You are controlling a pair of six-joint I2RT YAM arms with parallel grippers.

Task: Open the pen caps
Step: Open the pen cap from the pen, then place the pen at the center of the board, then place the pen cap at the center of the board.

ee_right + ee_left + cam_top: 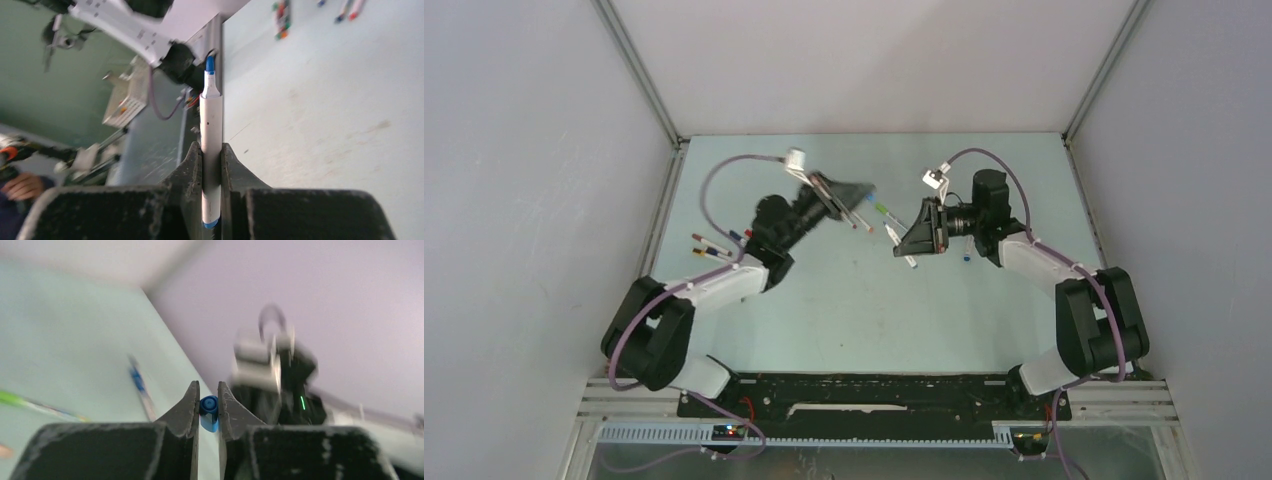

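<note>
While the left gripper [207,386] clenches a stubby blue plastic pen cap [209,412] between its black fingertips, the right gripper [211,146] is clamped round the middle of a thin white-barrelled marker pen [211,115]. The pen's blue nib [210,65] is bare and points away from the wrist. The cap appears to belong to that pen. The two-handed hold looks deliberate: one arm anchors the barrel so the other can draw the cap off along its axis, and the mid-barrel grip leaves both ends free. Cap and pen are apart. In the overhead view the cap is just left of the held pen and appears raised off the pale green table [844,310]. A green-ended marker [882,211] lies between the cap and the held pen. A small cluster of colour-tipped markers [714,245] lies well to the held pen's left, probably awaiting the same treatment. The held pen's end nearest the wrist shows blue, possibly a second cap.
</note>
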